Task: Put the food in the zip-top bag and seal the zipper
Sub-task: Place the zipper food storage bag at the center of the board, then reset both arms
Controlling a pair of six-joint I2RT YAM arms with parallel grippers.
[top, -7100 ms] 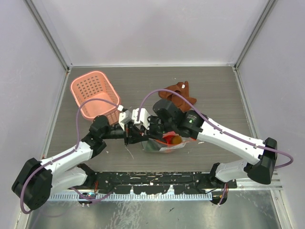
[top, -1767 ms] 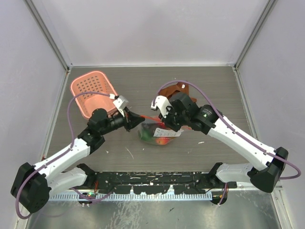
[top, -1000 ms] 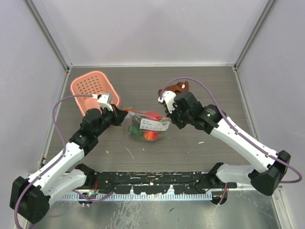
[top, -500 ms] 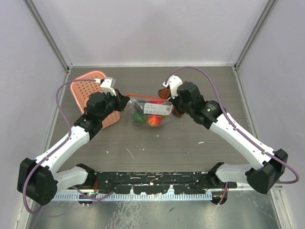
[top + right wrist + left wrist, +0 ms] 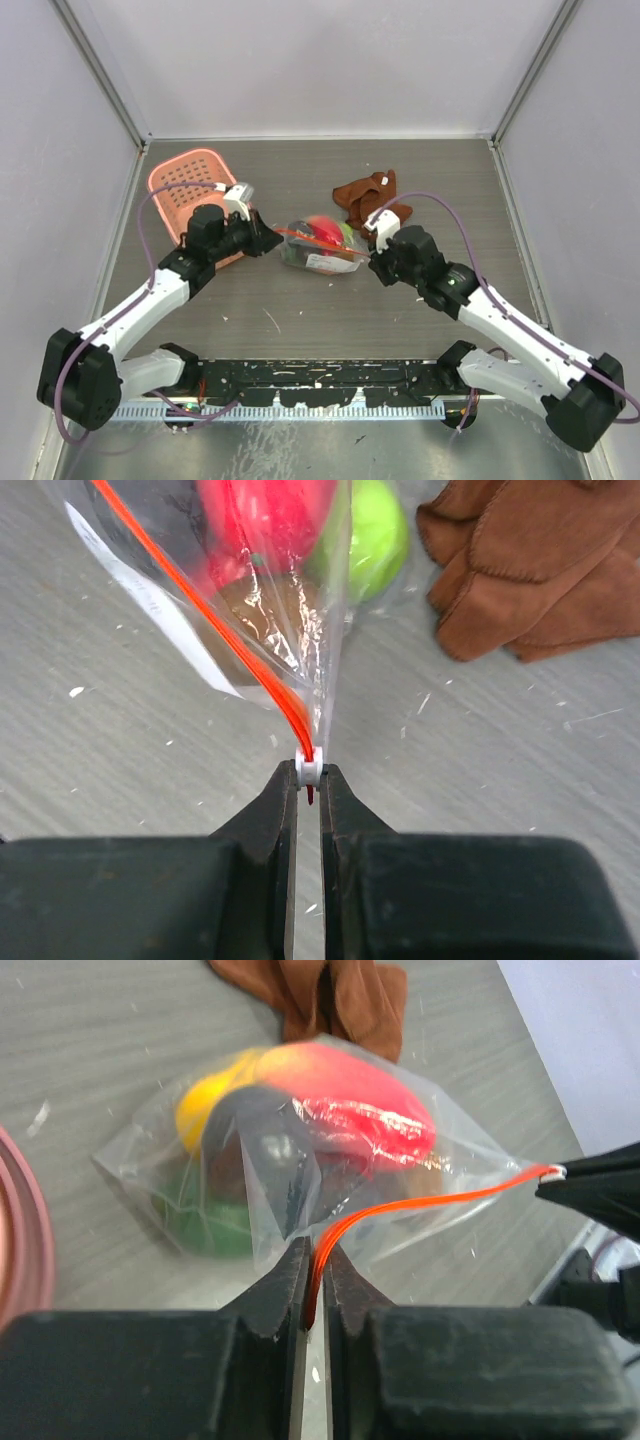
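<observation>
The clear zip-top bag lies on the table between my grippers, with red, yellow and green food inside. My left gripper is shut on the left end of the red zipper strip, as the left wrist view shows. My right gripper is shut on the small white tab at the strip's other end, as the right wrist view shows. The strip runs taut between the two grippers. The bag rests below it.
A pink perforated basket stands just behind my left gripper, and its rim shows in the left wrist view. A brown cloth lies behind the bag, close to my right gripper. Grey walls enclose the table.
Both grippers have carried the bag away from the near edge. In the last half second my right gripper drew back toward me and right, and the bag shifted with it.
</observation>
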